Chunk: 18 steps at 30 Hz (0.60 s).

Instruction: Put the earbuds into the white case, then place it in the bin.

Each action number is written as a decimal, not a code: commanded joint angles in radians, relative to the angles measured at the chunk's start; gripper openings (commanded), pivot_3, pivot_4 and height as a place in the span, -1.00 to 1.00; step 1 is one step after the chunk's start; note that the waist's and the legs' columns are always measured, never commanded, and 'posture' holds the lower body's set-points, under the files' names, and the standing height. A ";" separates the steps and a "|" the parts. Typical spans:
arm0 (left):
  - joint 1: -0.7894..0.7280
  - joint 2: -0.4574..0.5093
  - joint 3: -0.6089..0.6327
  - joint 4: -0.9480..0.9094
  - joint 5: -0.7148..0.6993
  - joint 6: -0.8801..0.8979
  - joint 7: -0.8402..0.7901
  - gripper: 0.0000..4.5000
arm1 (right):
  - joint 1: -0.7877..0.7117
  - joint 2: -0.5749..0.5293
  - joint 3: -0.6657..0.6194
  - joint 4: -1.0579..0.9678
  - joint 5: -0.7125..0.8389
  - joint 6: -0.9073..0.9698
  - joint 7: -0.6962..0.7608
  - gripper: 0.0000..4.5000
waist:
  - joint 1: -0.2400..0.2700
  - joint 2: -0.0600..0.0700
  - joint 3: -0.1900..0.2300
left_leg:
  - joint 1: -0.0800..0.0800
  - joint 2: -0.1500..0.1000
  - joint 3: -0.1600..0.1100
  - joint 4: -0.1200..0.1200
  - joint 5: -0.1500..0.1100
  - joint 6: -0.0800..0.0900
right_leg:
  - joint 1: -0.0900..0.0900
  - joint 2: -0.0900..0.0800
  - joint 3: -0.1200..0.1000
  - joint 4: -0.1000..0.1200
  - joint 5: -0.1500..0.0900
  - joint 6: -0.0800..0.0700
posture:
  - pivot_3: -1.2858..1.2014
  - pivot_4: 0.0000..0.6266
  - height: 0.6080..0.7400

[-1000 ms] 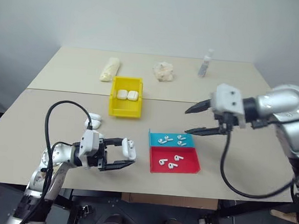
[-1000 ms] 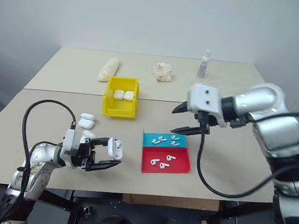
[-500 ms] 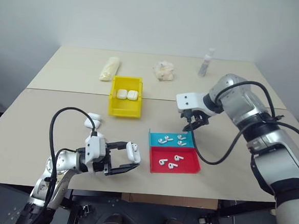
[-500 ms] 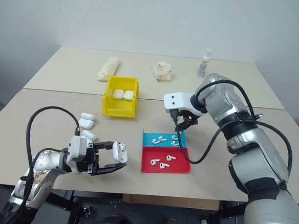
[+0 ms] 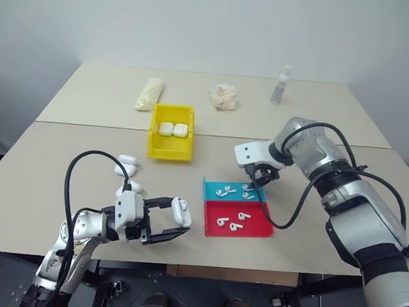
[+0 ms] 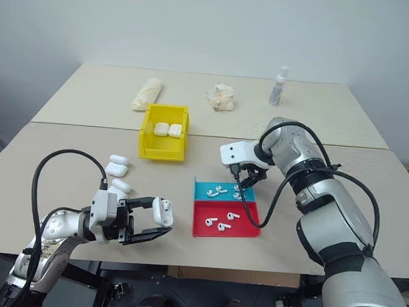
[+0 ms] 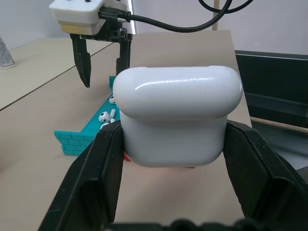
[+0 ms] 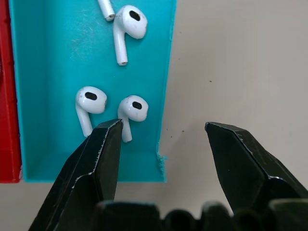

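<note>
Hovering over the blue tray [image 8: 57,159], the right tool [image 8: 161,144] points steeply down with its two black fingers spread and nothing between them. In the right wrist view one fingertip hangs just over the nearest pair of earbuds [image 8: 132,109], which lie side by side on the tray floor, while the other fingertip hangs out past the tray's wall, over the bare table [image 5: 326,225]. More earbuds lie deeper in the same tray, and others in the red tray [image 5: 255,231] joining it.

The left tool [image 5: 166,220] points level toward the trays and is pressed together on the white case [image 7: 179,115], pinching it by its sides. The lid is open, and one earbud already sits inside. The bin [image 5: 171,151] stands well beyond this tool and already holds two cases; spare cases [image 5: 126,164] lie on the table between it and the tool.

The step in hand looks like picking the second earbud. Next, the right tool probably needs to shift so that both fingers straddle a single earbud inside the tray wall, then lower and close gently; the neighbouring earbud is close enough to be nudged or caught with it. The case is already open for the second earbud.
</note>
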 commanded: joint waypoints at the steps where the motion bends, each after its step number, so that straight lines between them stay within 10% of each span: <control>1: -0.011 0.008 -0.002 -0.033 -0.012 0.001 0.000 0.23 | -0.006 -0.004 -0.029 -0.010 -0.009 -0.017 0.004 0.44 | -0.001 0.000 0.000 | 0.000 0.000 0.000 0.000 0.000 0.000 | 0.000 0.000 0.000 0.000 0.000 0.000 | 0.03 -0.52 1.00; 18: -0.008 0.009 -0.004 -0.043 -0.011 0.015 0.014 0.23 | 0.020 0.014 -0.034 -0.016 -0.023 -0.039 -0.002 0.19 | -0.001 0.000 0.000 | 0.000 0.000 0.000 0.000 0.000 0.000 | 0.000 0.000 0.000 0.000 0.000 0.000 | 0.03 -0.52 1.00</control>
